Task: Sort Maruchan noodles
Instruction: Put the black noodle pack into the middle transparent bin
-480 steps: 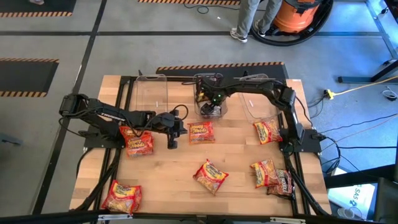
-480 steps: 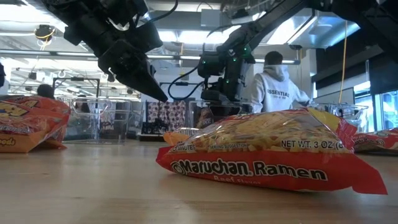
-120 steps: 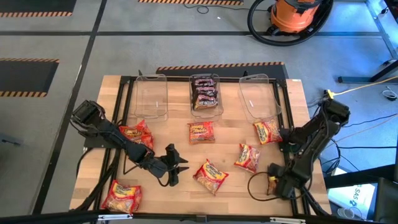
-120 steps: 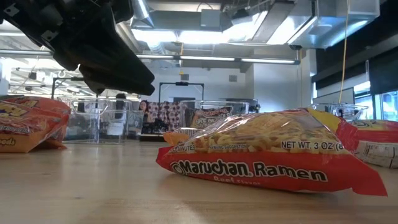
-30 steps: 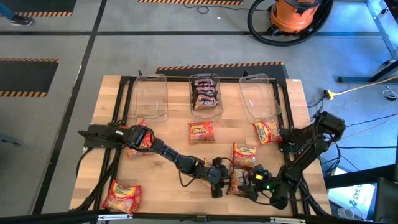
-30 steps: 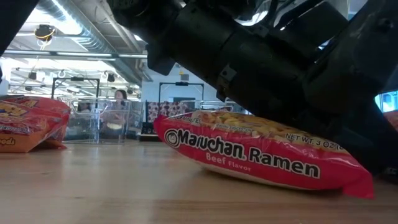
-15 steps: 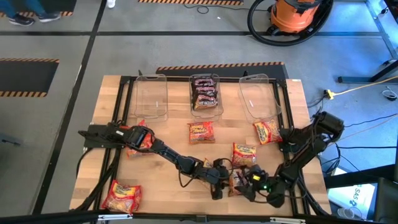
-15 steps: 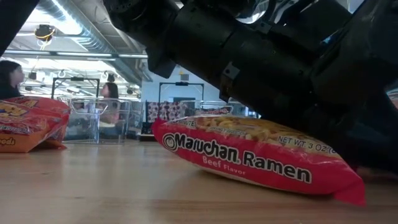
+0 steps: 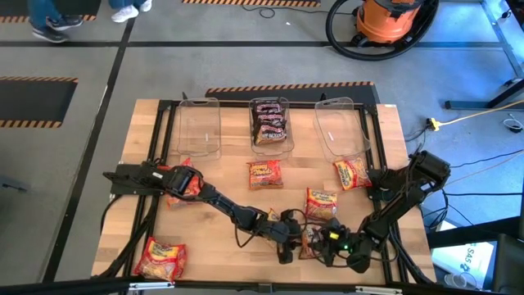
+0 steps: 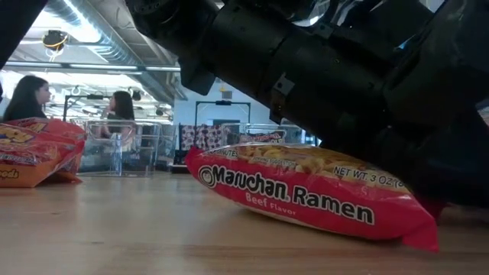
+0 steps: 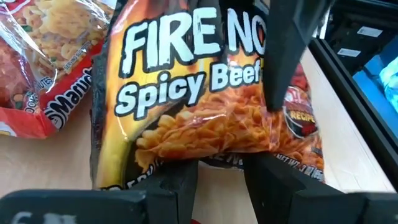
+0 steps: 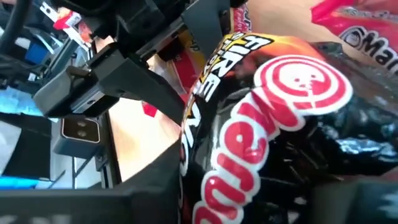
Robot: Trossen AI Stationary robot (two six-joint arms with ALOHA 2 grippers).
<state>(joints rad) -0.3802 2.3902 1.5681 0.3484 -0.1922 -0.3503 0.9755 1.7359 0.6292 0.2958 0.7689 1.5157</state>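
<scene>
Left gripper (image 9: 288,238) low at table's near edge, fingers part open, right gripper (image 9: 321,244) facing it, gripping.

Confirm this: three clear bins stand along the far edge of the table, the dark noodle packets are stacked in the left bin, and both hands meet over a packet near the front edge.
Not quite. The dark noodle packets are in the middle bin, not the left bin, as the high view shows. The rest stands: three clear bins line the far edge, and the left hand and right hand meet over a packet near the front edge.

Dark Fire Spicy Beef packet (image 11: 205,112), red packets (image 9: 264,173) scattered flat
</scene>
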